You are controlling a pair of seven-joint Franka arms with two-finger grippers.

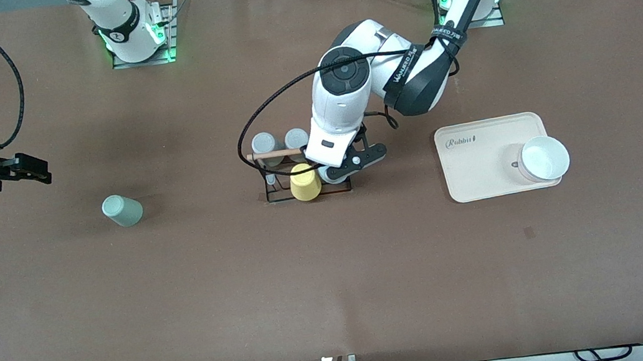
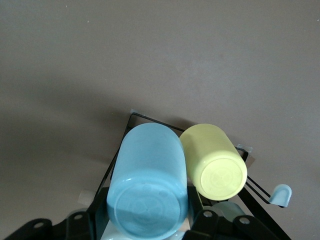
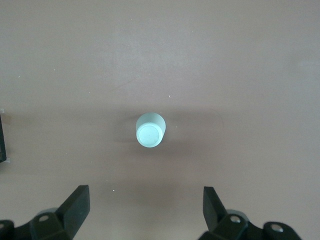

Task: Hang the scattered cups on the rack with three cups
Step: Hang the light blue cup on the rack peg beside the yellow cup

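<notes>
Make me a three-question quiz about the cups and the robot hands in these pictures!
1. Where is the mint green cup?
A. on the tray
B. on the table, toward the right arm's end
C. on the rack

2. What colour is the cup in the left tool?
A. light blue
B. yellow
C. grey

3. How is the right tool?
A. shut on a cup
B. shut, empty
C. open

Answers: 1 B, it sits alone on the bare table. 2 A, the light blue cup sits between the fingers beside the yellow cup on the rack. 3 C, its fingers stand wide apart above the mint green cup.
</notes>
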